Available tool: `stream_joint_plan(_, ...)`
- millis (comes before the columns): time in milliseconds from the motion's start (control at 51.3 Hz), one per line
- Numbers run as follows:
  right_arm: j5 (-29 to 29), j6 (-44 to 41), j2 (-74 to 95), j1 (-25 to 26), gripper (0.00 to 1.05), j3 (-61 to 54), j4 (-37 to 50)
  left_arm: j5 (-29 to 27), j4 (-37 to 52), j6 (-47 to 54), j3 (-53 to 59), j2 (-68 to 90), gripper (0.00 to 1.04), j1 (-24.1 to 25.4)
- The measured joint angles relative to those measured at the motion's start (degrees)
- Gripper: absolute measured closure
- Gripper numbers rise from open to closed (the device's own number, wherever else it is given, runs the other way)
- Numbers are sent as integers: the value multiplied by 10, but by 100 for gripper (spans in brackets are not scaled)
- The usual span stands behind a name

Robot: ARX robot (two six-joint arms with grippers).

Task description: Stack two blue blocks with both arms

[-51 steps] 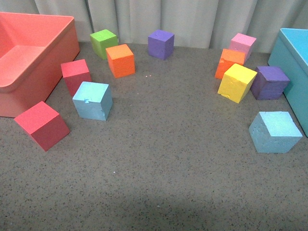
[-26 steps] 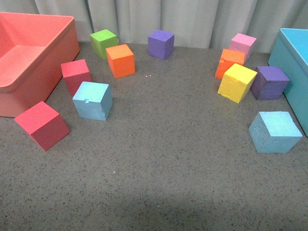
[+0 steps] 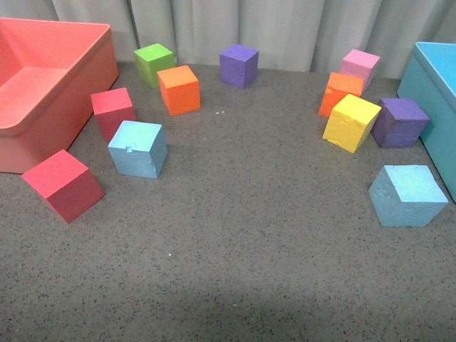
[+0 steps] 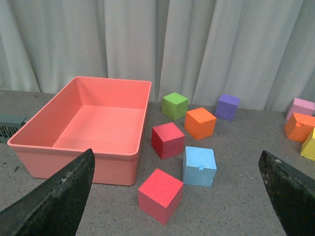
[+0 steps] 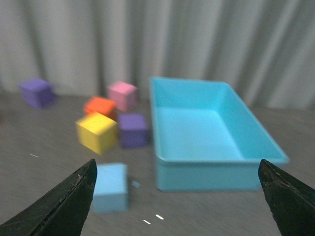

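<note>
Front view: notched blue block point(image 3: 137, 148) at nine o'clock on the counter point(image 3: 242, 242), second blue block point(image 3: 407, 194) at three o'clock. Left fingers point(image 4: 59, 196) and right fingers point(image 5: 61, 201) spread wide, empty, largely cropped; right wrist view blurred.

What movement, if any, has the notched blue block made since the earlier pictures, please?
No, none. In the front view the notched blue block sits at the same spot relative to the coral bin.

Matt foam blue blocks point(image 3: 137, 148), speckled rough tabletop point(image 3: 242, 235), smooth plastic bins point(image 4: 83, 123)
</note>
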State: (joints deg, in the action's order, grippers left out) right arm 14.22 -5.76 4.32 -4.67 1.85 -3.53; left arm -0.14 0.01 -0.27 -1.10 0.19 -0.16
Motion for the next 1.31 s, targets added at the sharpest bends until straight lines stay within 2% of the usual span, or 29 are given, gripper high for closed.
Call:
stream_joint_plan(39,54,-24,39,-18,9,7,0,0,0,0,0,0,7,0)
stream_joint_plan(117,68,-42,103,-22,9,14,23,0,0,0,0,0,7,0)
stream_joint_plan(331,7,-7,362,-20,9,82,131,0,0,0,0,0,7,0)
stream_joint_plan(487,-42,36,597,-16,9,185,150,0,0,0,0,0,7,0)
stream_joint_plan(604,-71,52,750,-15,9,274,120,0,0,0,0,0,7,0)
stream_joint_plan(799,-99,83,909,-17,9,376,64,0,0,0,0,0,7,0)
stream_joint_plan(1306,-98,93,1089,-26,9,481,33,0,0,0,0,0,7,0)
